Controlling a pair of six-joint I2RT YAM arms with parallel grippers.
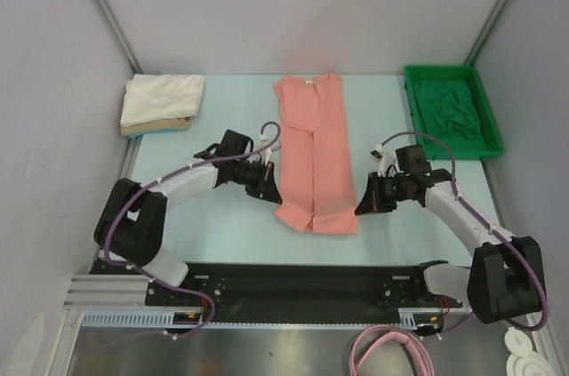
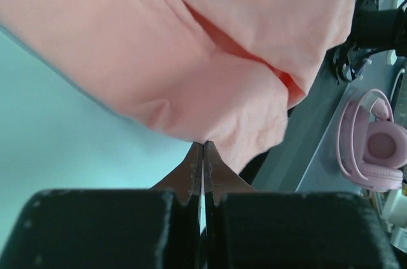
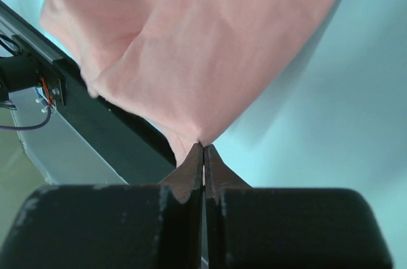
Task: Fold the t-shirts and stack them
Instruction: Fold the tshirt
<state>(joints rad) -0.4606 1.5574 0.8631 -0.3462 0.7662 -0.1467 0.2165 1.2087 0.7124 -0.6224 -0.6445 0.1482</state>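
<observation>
salmon-pink t-shirt (image 1: 316, 149) lies lengthwise on the table (image 1: 222, 225), sides already folded in. left gripper (image 1: 269, 184) and right gripper (image 1: 365, 204) are each pinched tight on a near hem corner. likely step: the crosswise fold; next they must lift together and carry the hem toward the collar

You see the spread t-shirt (image 1: 313, 154) on the tabletop (image 1: 222, 216): the folded stack (image 1: 160, 102) behind-left of it, the tray (image 1: 455, 156) holding a loose t-shirt (image 1: 449, 108) behind-right, and the left pincer (image 1: 271, 188) and right pincer (image 1: 363, 205) at its near corners.

top looks down — wrist views close on pink shirt (image 1: 313, 145)
</observation>
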